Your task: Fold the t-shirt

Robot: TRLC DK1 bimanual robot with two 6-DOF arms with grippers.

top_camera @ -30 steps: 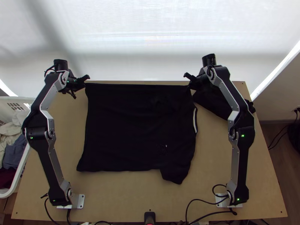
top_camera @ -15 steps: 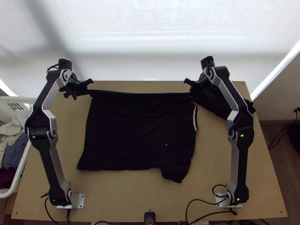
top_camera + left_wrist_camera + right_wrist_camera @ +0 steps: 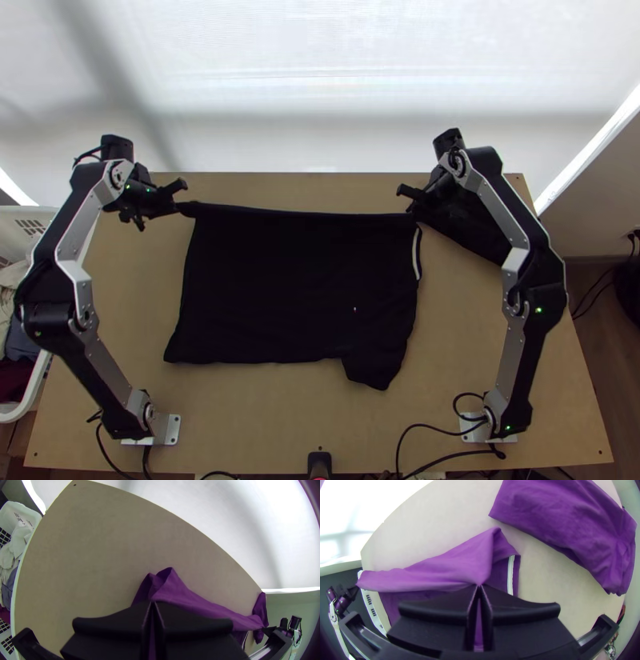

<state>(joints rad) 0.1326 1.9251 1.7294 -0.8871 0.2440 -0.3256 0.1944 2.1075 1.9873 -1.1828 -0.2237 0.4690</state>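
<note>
The dark t-shirt (image 3: 296, 288) lies spread on the table, its far edge stretched between both grippers. At that edge's left end is my left gripper (image 3: 178, 206), and at its right end my right gripper (image 3: 411, 210). Seen from the left wrist, the t-shirt (image 3: 200, 605) looks purple and its edge is pinched in the left gripper (image 3: 152, 602), which is shut. In the right wrist view the right gripper (image 3: 479, 586) is shut on the t-shirt (image 3: 453, 568), with a peaked fold standing beyond its tips. A white stripe runs along the shirt's right side.
A second dark cloth (image 3: 472, 228) lies at the table's far right, partly beneath the right arm; it looks purple in the right wrist view. A white basket (image 3: 40, 384) of clothes stands left of the table (image 3: 264, 408). Cables lie near the right base.
The far edge of the t-shirt has come toward the near side with both grippers. The left gripper first shifted right, then back left; the right gripper shifted slightly nearer.
</note>
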